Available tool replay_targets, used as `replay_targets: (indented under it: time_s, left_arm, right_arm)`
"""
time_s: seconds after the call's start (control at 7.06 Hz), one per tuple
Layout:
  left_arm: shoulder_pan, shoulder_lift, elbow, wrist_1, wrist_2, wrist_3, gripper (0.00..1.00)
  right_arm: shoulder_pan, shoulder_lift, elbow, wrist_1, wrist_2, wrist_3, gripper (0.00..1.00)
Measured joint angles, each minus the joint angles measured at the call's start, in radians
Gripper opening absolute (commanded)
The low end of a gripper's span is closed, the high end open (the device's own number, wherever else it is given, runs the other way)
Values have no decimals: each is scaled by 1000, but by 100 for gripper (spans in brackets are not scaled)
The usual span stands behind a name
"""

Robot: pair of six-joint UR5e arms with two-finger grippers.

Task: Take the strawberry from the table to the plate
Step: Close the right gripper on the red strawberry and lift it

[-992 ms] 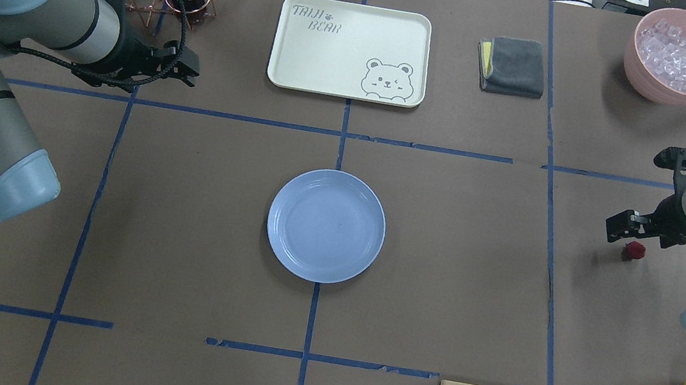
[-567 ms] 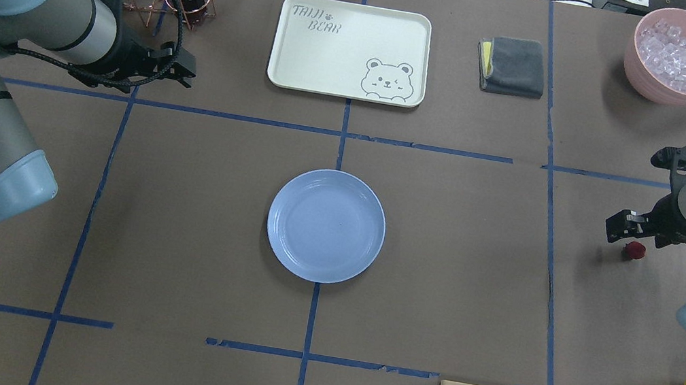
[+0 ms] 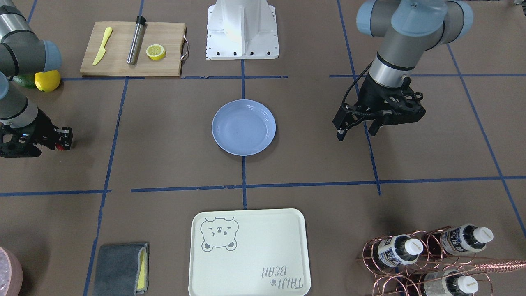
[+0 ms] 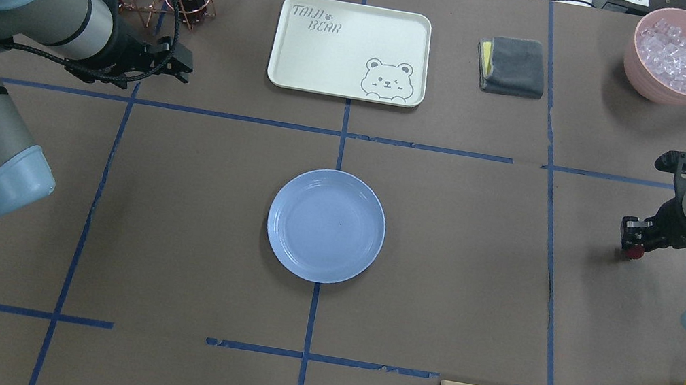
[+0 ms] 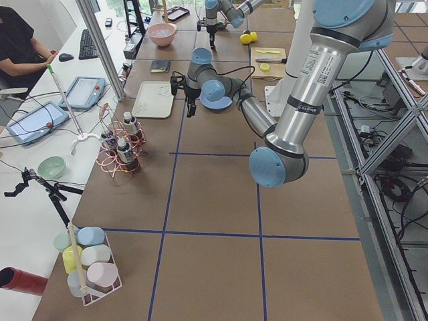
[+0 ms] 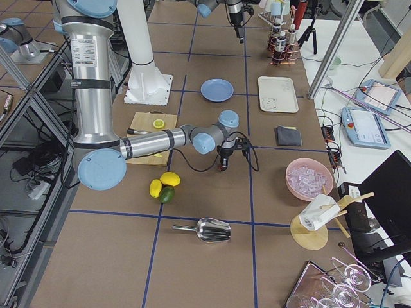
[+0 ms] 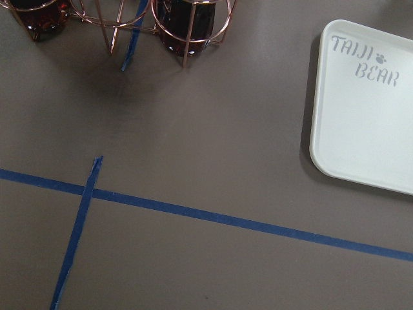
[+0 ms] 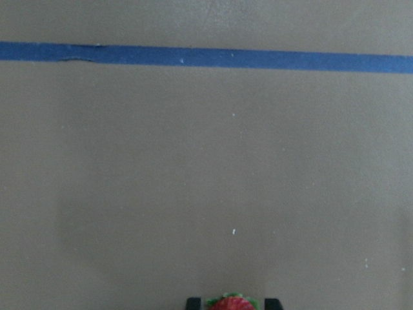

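Right hand is down low on the desk, out on my right side, and the strawberry is right there with it. On the wrist camera the berry sits at the very bottom edge of the picture, red with a bit of green showing, and a black fingertip stands just beside it on either side. So the berry is between my two fingers, which are drawn in narrow around it. Pressing on it or only bracketing it? I cannot tell from here; only the very tips show. From overhead, the red of the berry peeks out just under the hand's tip, down on the brown paper. Ahead of the fingers there is bare desk and one blue tape line running across.

The plate is light blue, mid-desk, nothing on it, and well apart from the berry, with a tape line between them.

Over to my left hand: it hangs above the desk with its two fingers spread apart and nothing between them, near a crossing of tape lines. Its wrist camera looks down on a corner of the cream bear tray and the feet of the copper bottle rack.
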Motion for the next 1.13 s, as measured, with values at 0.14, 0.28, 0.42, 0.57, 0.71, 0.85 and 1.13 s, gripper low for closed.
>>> replay_targets:
  time_s: [0.14,0.28,0.42,0.57,0.71,0.85,1.13]
  left_arm:
    - [-3,0,0,0,0,0,100]
    - [-13,-1,-1,6,0,0,100]
    - [-35,-5,-4,34,-1,20,100]
    - [-54,-7,-14,74,-2,71,100]
    - [-73,-3,-24,106,-2,146,100]
    - [-101,0,-24,134,-3,234,100]
    - [-183,12,-20,214,-38,465,100]
  right_arm:
    - [0,-7,2,3,0,-2,0]
    - [2,-12,9,9,1,-3,0]
    - [3,-13,32,14,6,-4,0]
    - [4,-11,71,12,15,0,0]
    - [8,-4,112,7,36,6,0]
    - [17,18,136,-3,71,22,0]
    - [32,134,153,-96,125,72,0]
